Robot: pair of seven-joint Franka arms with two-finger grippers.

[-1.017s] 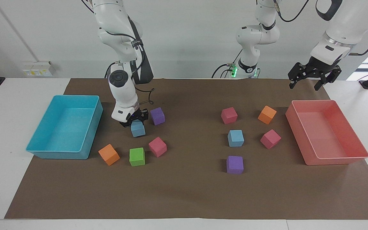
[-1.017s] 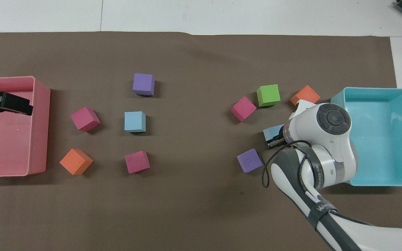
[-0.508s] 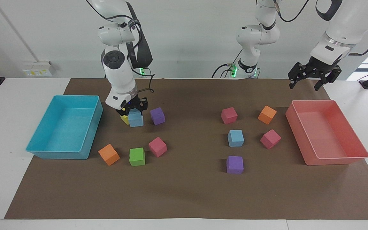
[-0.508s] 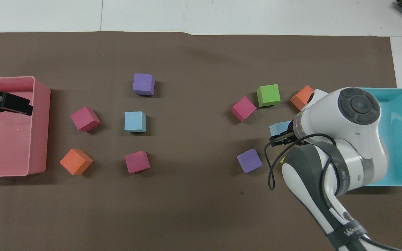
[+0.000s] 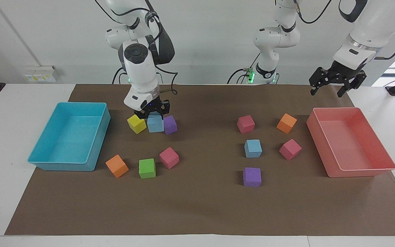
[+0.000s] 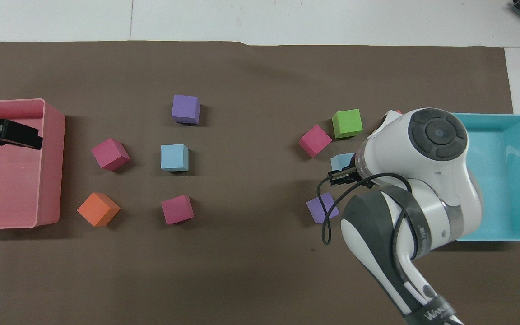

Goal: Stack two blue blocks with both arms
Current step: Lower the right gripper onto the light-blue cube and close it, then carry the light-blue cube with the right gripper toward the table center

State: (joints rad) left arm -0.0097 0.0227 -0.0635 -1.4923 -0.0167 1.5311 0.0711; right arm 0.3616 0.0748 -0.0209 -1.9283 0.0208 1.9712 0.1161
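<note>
Your right gripper (image 5: 155,115) carries one blue block (image 5: 155,124); the other blue block (image 5: 253,148) awaits stacking. Left gripper (image 5: 336,85) waits, spread wide.

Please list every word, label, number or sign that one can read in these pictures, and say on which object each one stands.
"WAN...": white letters on the dark band of the right arm, overhead view; only the first letters seem readable, the rest is blurred.
White print on the grey strap of the same arm: too blurred to read.
Yellow stickers on the wall socket plate, facing view: too small to read.
No other writing can be made out.
</note>
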